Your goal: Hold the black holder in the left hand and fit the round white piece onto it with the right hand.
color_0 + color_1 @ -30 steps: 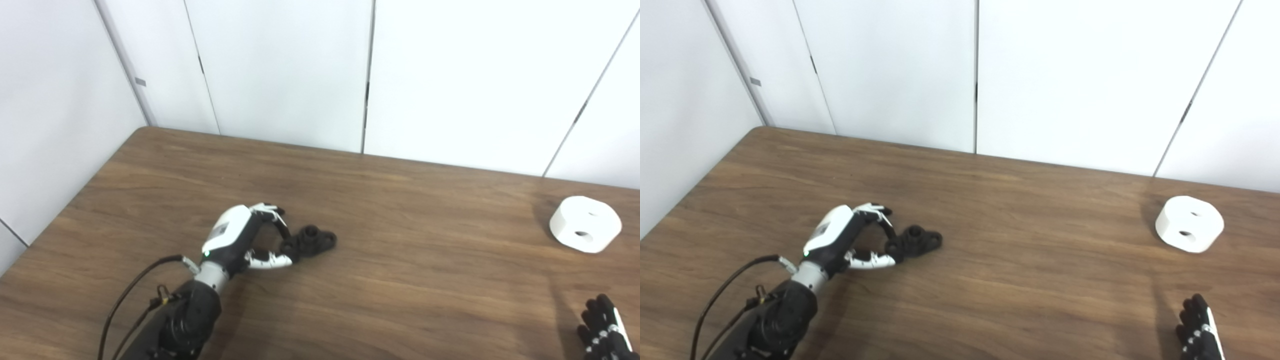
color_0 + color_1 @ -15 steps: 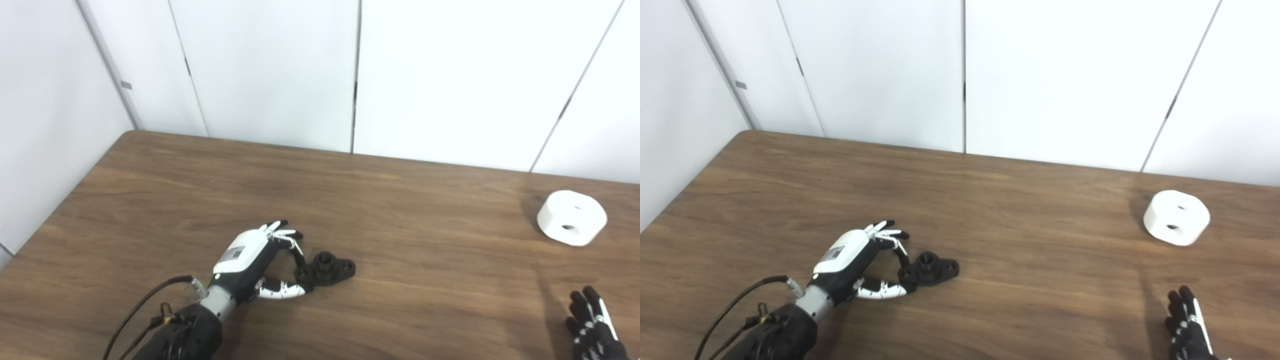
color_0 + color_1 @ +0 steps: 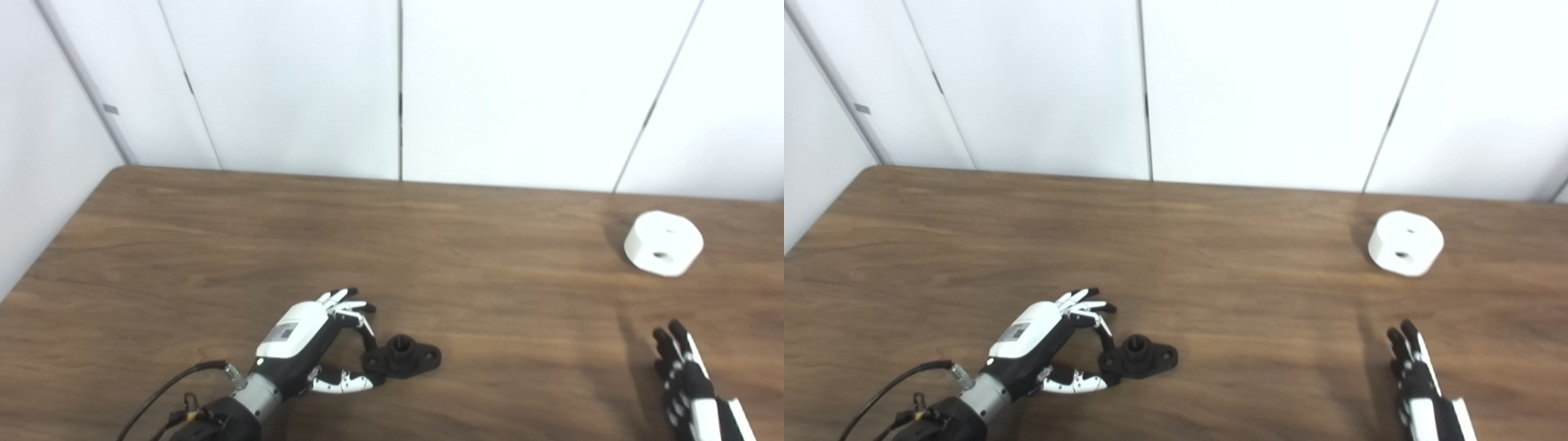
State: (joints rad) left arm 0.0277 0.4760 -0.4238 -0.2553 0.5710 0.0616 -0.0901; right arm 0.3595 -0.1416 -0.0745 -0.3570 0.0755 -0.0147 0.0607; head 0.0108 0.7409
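Your left hand (image 3: 306,346) pinches one end of the black holder (image 3: 401,358), thumb below and fingers above; the holder lies flat on the bench (image 3: 392,245). The grip is only at the edge, so lifting now may let it pivot or slip out. Your right hand (image 3: 689,383) is spread and empty, low at the near right. The round white piece (image 3: 663,243) sits far right, well apart from both hands. Nothing stands between them.

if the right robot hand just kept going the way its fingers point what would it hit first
Probably the white piece, though not dead on. The right robot hand points up the bare table toward it, with nothing between them. Depth is uncertain.
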